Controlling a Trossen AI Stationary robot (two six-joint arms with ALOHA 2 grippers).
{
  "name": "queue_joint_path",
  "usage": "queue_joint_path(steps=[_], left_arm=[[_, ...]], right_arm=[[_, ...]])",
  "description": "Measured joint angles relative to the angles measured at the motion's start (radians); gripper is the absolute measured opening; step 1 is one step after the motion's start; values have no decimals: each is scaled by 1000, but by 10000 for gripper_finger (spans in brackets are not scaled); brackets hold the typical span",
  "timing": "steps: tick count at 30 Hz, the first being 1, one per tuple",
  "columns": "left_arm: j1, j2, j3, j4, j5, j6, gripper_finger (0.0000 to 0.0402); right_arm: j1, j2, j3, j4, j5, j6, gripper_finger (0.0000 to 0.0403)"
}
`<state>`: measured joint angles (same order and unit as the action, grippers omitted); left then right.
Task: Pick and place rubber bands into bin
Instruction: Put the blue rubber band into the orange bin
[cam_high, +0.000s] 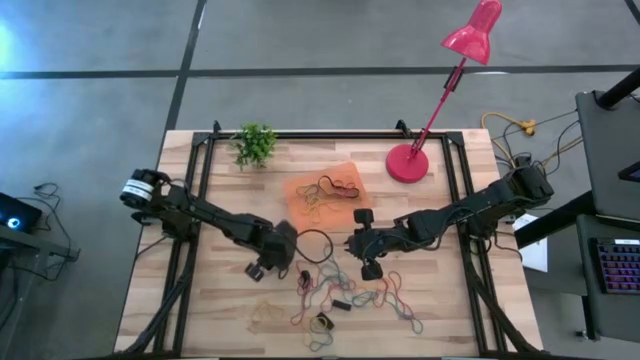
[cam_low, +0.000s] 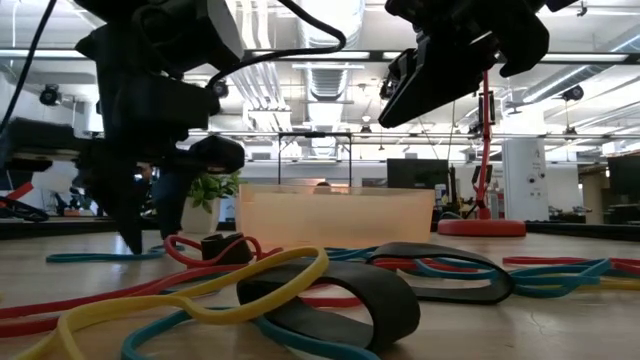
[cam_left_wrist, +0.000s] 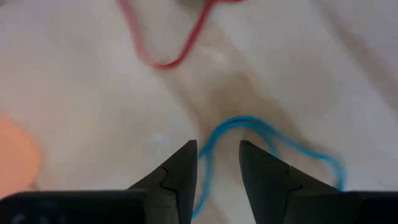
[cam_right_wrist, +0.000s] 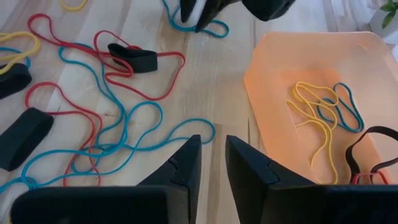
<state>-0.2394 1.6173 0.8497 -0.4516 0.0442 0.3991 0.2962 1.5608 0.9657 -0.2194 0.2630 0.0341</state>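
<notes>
Wooden slatted bench (cam_high: 230, 300) in an open workshop. Left gripper (cam_left_wrist: 217, 165) is down over a thin blue rubber band (cam_left_wrist: 273, 140), jaws apart, straddling it; next it needs to pinch and lift. Right gripper (cam_right_wrist: 212, 158) hovers empty, jaws slightly apart. Loose bands (cam_high: 345, 295) lie just beside the shallow orange translucent bin (cam_high: 300, 185).

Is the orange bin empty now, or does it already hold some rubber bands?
Not empty. The bin already holds several rubber bands: a yellow one, a blue one and a black one. Many more lie on the table outside it.
</notes>
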Motion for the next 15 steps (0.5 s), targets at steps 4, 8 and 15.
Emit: queue_joint_path(steps=[4, 8, 15], left_arm=[[3, 0, 0, 10, 6, -1, 105], [5, 2, 0, 18, 22, -2, 105], [23, 124, 29, 3, 79, -27, 105]], right_arm=[[0, 0, 0, 1, 0, 0, 62], [0, 0, -1, 1, 0, 0, 59], [0, 0, -2, 11, 0, 0, 63]])
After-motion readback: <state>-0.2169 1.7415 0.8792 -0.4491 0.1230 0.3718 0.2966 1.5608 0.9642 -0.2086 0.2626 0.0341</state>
